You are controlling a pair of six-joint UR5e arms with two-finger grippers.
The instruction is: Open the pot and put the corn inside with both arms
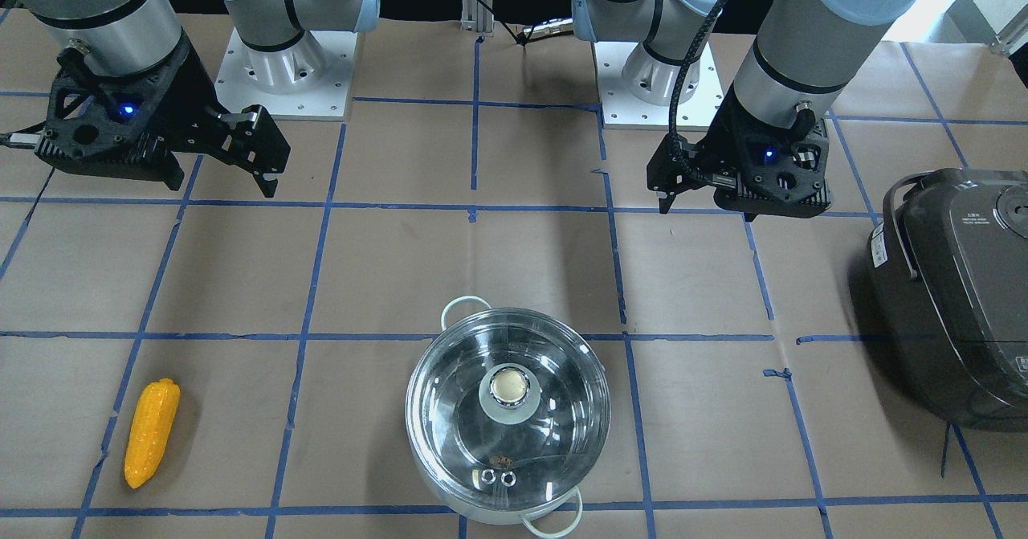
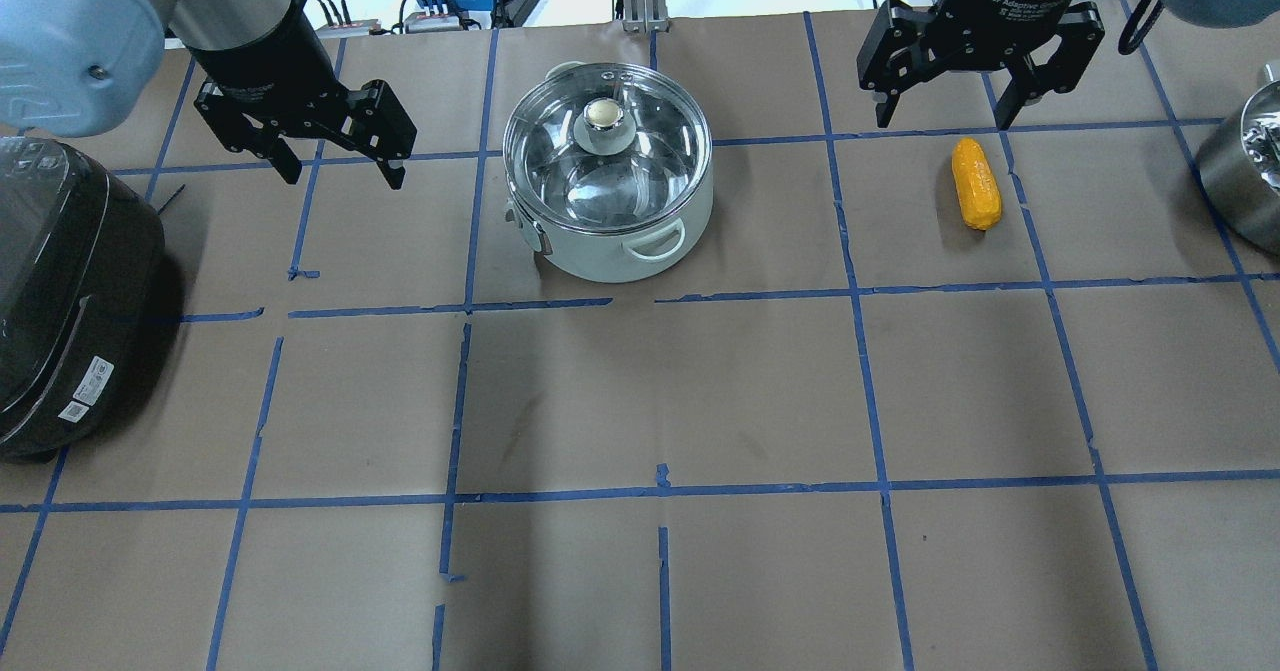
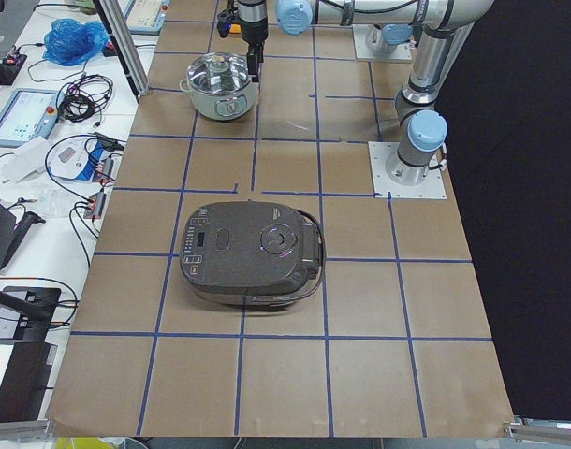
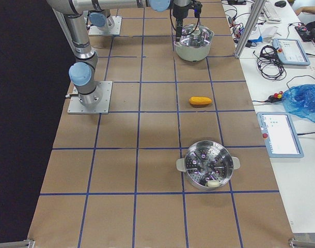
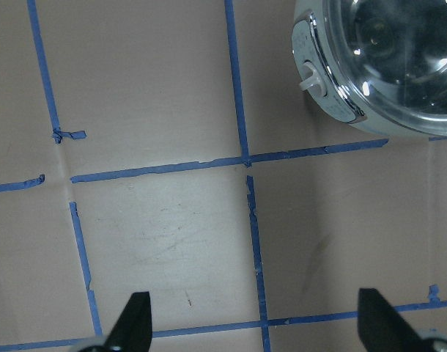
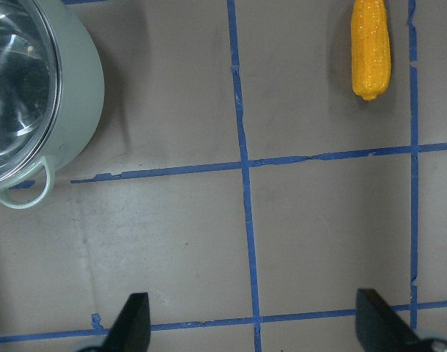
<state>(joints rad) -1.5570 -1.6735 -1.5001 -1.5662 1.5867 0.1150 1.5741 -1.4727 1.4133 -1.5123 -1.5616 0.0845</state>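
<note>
I judge the task to be at its very start: the glass lid (image 2: 607,166) sits on the pot (image 2: 605,251), so opening comes first. My left gripper (image 2: 343,173) hangs to the left of the pot, near it but clear of it, jaws spread wide and empty. My right gripper (image 2: 943,116) hangs well off to the pot's right, also wide and empty. The corn (image 2: 975,183) lies flat on the paper on that same right side, well apart from the pot and far below my right fingertips.

The next move, as I see it, calls for carrying my left gripper over the pot's centre, lowering the jaws either side of the knob (image 2: 603,114), and closing before lifting straight up. My right should drop astride the cob's narrow width.

By count: one pot, one lid, one knob, one corn, two grippers. Beyond those, one dark rice cooker (image 2: 60,281) far left of the pot and one steamer pot (image 4: 208,164) far to its right
</note>
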